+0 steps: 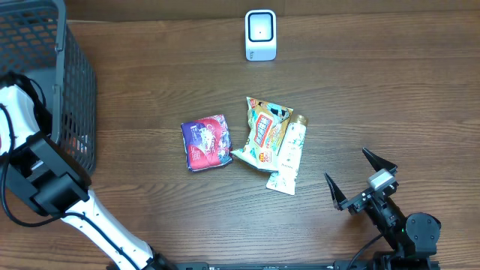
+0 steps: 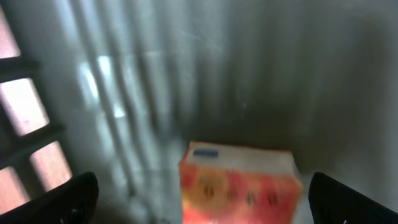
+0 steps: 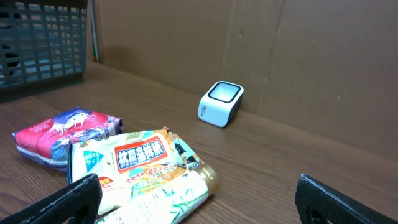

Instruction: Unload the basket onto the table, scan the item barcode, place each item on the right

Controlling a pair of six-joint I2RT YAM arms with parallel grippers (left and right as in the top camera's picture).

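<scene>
While right fingers [image 1: 335, 192] gape empty, left fingers [image 2: 71, 198] spread near what seems a box [image 2: 239, 186].

Left arm [image 1: 52, 187]: enters at 7 o'clock, reaches toward 10 o'clock. Left gripper [image 2: 205, 202]: jaws spread wide. Right arm [image 1: 409, 229]: folded low at 5 o'clock. Right gripper [image 1: 356, 176]: points toward 11 o'clock, jaws wide apart, holding nothing.

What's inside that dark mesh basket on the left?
A red-and-white box lies on its floor, seen by the left wrist camera. From overhead, the basket wall and the left arm in it cover the rest, so anything else cannot be told.
</scene>
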